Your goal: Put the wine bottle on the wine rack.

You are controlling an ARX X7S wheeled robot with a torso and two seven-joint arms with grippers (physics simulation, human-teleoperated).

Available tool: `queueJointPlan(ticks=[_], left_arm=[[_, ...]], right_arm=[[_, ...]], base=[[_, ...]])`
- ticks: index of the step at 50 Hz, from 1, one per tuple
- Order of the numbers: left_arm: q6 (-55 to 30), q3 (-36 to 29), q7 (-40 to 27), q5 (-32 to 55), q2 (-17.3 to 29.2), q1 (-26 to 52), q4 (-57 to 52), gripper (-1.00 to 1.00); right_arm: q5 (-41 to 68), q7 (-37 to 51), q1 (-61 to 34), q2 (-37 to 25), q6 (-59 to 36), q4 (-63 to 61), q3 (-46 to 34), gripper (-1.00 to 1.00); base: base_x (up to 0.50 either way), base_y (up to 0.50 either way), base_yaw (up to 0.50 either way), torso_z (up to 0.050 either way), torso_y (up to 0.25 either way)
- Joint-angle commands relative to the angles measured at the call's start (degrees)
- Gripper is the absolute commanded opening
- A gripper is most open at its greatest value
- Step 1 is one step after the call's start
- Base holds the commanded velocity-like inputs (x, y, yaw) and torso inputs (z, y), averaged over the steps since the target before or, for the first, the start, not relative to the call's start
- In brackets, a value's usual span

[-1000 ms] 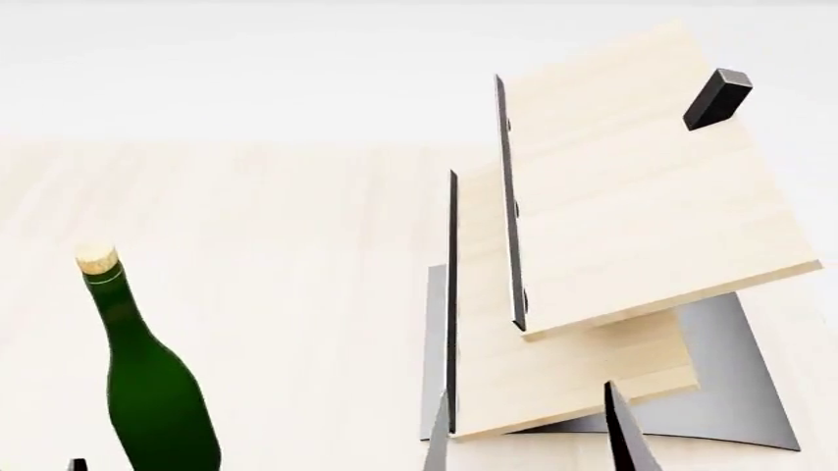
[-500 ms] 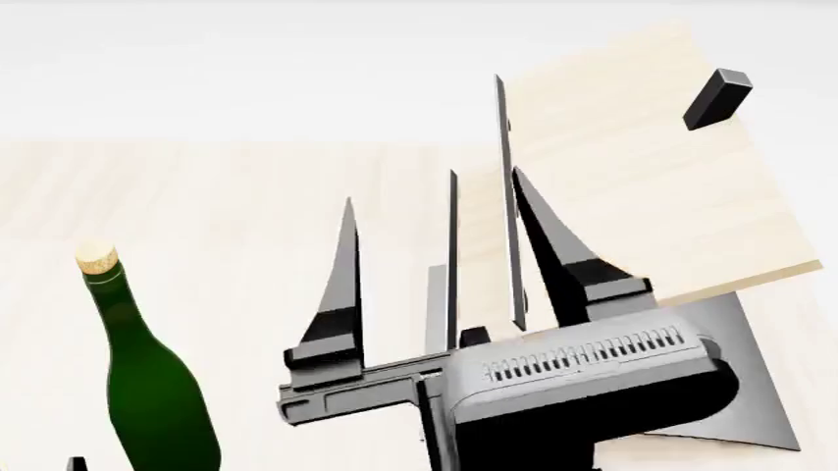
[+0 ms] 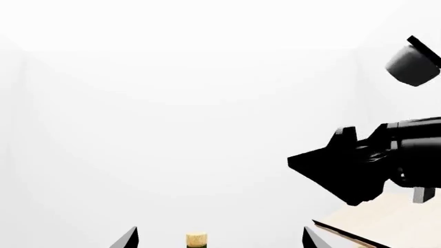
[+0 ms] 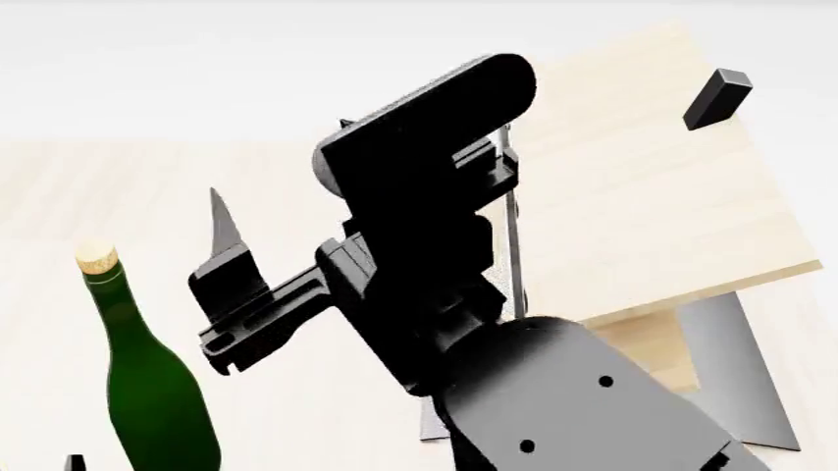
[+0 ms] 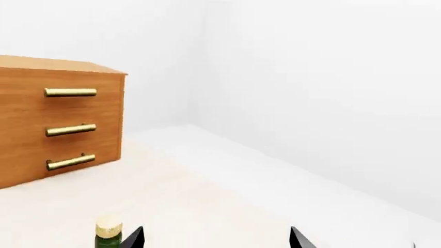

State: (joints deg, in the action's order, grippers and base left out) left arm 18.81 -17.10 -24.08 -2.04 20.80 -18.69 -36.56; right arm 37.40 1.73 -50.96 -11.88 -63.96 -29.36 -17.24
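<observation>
A: Head view first; what is seen?

B: The wine bottle (image 4: 151, 378) is seen upright at the lower left on the pale wood table (image 4: 262, 196), its tan cork (image 4: 96, 259) on top; nothing is touching it. The right gripper (image 4: 340, 196) is raised in the middle of the view, in front of the wine rack (image 4: 654, 206); one finger (image 4: 226, 235) is seen pointing up, the other is hidden by the black wrist housing; nothing is seen held. The rack's tilted pale boards, a dark edge strip (image 4: 513, 245), the black block (image 4: 716, 98) and the grey metal base (image 4: 740, 383) are seen at the right, well apart from the bottle.

A: Left wrist view?

B: Two dark fingertips (image 3: 127, 238) are seen spread wide at the frame edge; the cork (image 3: 197, 239) is seen between them, untouched; the left gripper (image 3: 219, 242) is empty. The right arm (image 3: 372, 165) is seen beyond, with a corner of a rack board (image 3: 386, 227) under it.

A: Right wrist view?

B: Two fingertips (image 5: 134, 238) are seen wide apart, nothing gripped; the cork (image 5: 109, 227) and the bottle's green neck top are seen just beside one tip. A brown wooden cabinet (image 5: 41, 150) with three brass handles (image 5: 70, 129) is seen farther off.
</observation>
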Motion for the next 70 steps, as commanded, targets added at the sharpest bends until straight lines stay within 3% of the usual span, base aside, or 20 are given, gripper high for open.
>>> queueJointPlan(ticks=[1, 17, 36, 51, 70], left_arm=[[0.0, -0.31, -0.11, 0.0, 0.08, 0.46, 0.59, 1.0], [-0.15, -0.45, -0.47, 0.09, 0.32, 0.57, 0.55, 1.0], [0.06, -0.76, -0.84, 0.04, 0.59, 0.62, 0.62, 1.0], [0.3, -0.94, -1.08, 0.33, 0.91, 0.58, 0.74, 1.0], [0.57, -1.19, -1.34, 0.61, 1.28, 0.69, 0.88, 1.0]], right_arm=[[18.81, -5.62, -7.79, 3.28, -19.21, 6.15, 9.76, 1.0], [22.92, -9.79, -8.96, 3.28, -19.55, 11.68, 5.55, 1.0], [10.8, -19.64, -8.69, 2.25, -1.54, 23.26, -5.52, 1.0], [12.25, -19.51, -7.56, 5.17, 0.09, 24.79, -6.15, 1.0], [2.64, -23.69, -4.18, 7.48, 16.04, 32.16, -14.48, 1.0]], base=[[0.0, 0.0, 0.0, 0.0, 0.0], [0.0, 0.0, 0.0, 0.0, 0.0], [0.0, 0.0, 0.0, 0.0, 0.0], [0.0, 0.0, 0.0, 0.0, 0.0], [0.0, 0.0, 0.0, 0.0, 0.0]])
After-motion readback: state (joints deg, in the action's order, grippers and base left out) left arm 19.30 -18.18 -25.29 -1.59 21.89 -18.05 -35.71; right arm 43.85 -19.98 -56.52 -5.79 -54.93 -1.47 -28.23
